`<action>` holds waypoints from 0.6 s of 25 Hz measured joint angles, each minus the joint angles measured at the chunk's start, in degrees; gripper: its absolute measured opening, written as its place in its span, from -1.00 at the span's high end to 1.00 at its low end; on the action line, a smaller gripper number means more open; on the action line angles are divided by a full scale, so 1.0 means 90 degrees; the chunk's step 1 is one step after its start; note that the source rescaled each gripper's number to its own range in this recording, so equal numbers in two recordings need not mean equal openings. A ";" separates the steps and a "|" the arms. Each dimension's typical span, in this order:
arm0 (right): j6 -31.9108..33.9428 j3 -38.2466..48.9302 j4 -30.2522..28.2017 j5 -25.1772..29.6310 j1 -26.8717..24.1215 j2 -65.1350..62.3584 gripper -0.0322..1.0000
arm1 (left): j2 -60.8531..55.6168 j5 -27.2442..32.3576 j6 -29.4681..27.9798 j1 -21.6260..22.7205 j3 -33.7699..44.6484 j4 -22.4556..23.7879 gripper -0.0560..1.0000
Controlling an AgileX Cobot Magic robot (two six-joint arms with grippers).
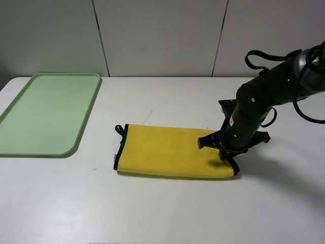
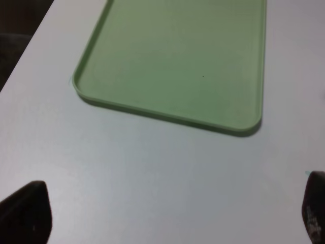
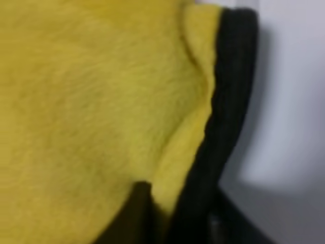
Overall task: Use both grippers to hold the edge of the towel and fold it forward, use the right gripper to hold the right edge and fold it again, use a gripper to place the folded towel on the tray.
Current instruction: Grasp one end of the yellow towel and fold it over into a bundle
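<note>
The yellow towel (image 1: 167, 150) lies folded into a long strip on the white table, with its black corner loop (image 1: 120, 129) at the left end. My right gripper (image 1: 227, 158) is down on the towel's right end. In the right wrist view the yellow plush (image 3: 91, 101) fills most of the picture, and its black edge (image 3: 228, 101) puckers between my dark fingers (image 3: 137, 213), which look shut on it. The mint-green tray (image 1: 51, 112) lies at the far left, also in the left wrist view (image 2: 177, 56). My left gripper (image 2: 167, 213) hovers open near the tray, out of the exterior view.
The table's left edge (image 2: 30, 46) runs close beside the tray. A grey panelled wall (image 1: 162, 35) stands behind the table. Bare white tabletop (image 1: 152, 213) lies in front of the towel.
</note>
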 joint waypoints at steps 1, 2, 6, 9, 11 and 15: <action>-0.0010 -0.0012 -0.0014 -0.0008 0.0000 0.0008 0.81 | 0.0000 0.0000 0.0000 0.0000 0.0000 0.0000 -0.99; -0.0023 -0.0020 -0.0042 -0.0008 0.0000 0.0008 0.89 | 0.0000 -0.0002 0.0000 0.0000 0.0000 0.0000 -0.98; -0.0066 -0.0020 -0.0124 -0.0008 0.0000 0.0008 0.89 | 0.0000 -0.0007 0.0000 0.0000 0.0000 0.0000 -0.98; -0.0145 -0.0020 -0.0146 0.0005 0.0000 0.0008 0.89 | 0.0000 -0.0007 0.0000 0.0000 0.0000 0.0000 -0.98; -0.0216 -0.0028 -0.0161 0.0028 0.0000 0.0008 0.89 | 0.0000 -0.0007 0.0000 0.0000 0.0000 0.0000 -0.98; -0.0370 -0.0082 -0.0209 0.0166 0.0000 -0.0025 0.89 | 0.0000 -0.0007 0.0000 0.0000 0.0000 0.0000 -0.98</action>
